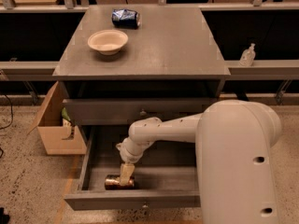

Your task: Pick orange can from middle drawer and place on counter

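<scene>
Copper-orange shiny metal can point(112, 182) lies on its side at the front left of the open grey wooden middle drawer point(163, 177), the cream two-finger gripper point(126, 174) lowered onto it, grip state unclear.

Robot lab: claw point(125, 179) in middle drawer point(135, 201)

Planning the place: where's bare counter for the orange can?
Free: the counter right of the bowl and crushed blue can, plus its front strip. Crowded: back-left. Gripper is down at the orange can in the middle drawer.
</scene>
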`<state>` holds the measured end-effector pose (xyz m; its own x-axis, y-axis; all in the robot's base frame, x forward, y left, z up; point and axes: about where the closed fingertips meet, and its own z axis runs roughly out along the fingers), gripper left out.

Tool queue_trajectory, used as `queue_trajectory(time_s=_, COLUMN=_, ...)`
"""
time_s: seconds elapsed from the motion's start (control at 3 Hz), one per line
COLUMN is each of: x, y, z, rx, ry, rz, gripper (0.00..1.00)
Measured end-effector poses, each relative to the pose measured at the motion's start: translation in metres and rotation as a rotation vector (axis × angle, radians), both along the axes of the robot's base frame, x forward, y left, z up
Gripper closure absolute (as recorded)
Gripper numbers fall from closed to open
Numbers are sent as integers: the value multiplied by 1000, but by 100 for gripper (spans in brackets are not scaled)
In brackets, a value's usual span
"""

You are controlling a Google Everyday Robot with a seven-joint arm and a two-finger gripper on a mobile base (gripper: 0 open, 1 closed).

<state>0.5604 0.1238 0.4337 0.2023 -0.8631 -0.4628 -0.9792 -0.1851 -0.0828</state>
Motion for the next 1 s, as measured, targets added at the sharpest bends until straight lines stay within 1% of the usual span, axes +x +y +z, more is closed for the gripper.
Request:
queue_trajectory(time_s=0.33, x=-5, y=0, z=-15, rx=-10, ry=33, rz=-8, gripper=3)
queue_trajectory(time_s=0.67, x=-8, y=4, z=-27, rx=-18, ry=55, rz=-14, gripper=6)
queue_trajectory(time_s=1.0, x=-6, y=9, z=-33, rx=-21, ry=62, rz=-8, gripper=9)
